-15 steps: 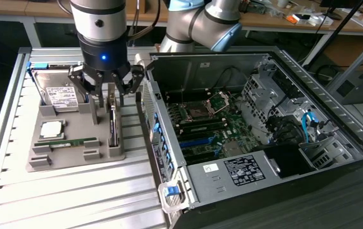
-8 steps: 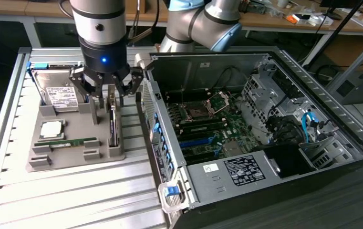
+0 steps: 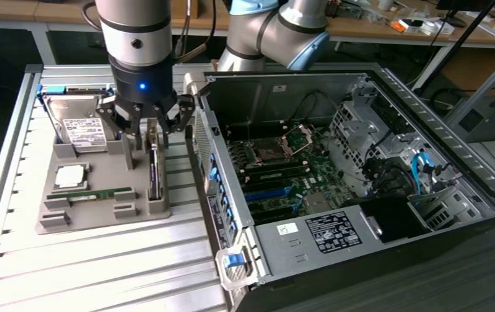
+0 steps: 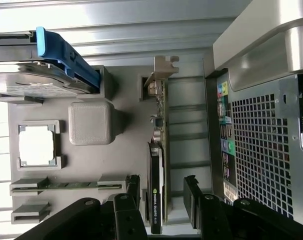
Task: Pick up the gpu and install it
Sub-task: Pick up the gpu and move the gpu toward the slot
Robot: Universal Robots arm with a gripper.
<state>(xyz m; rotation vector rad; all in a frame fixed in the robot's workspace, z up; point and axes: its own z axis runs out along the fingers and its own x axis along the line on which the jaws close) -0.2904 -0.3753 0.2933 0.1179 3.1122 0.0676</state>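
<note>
The hand (image 3: 151,133) hangs right over the grey moulded tray (image 3: 143,209) on the ribbed aluminium desk (image 3: 99,273). It's spread wide, with its black fingers (image 4: 133,196) straddling the gpu (image 4: 157,150) and a gap on each side, so no contact. The gpu stands on its long edge in the tray slot nearest the computer case (image 3: 282,88). It's thin and flat, showing a green board edge, a dark face, and a silver bracket at the end away from the fingers. Sharing the tray are a boxy silver hard drive (image 3: 82,127) with a white label, a square processor (image 3: 71,174) and a slim green memory stick (image 3: 91,194). On the exterior view's right, the case lies open, with a perforated metal panel and the motherboard (image 3: 291,175) exposed.
</note>
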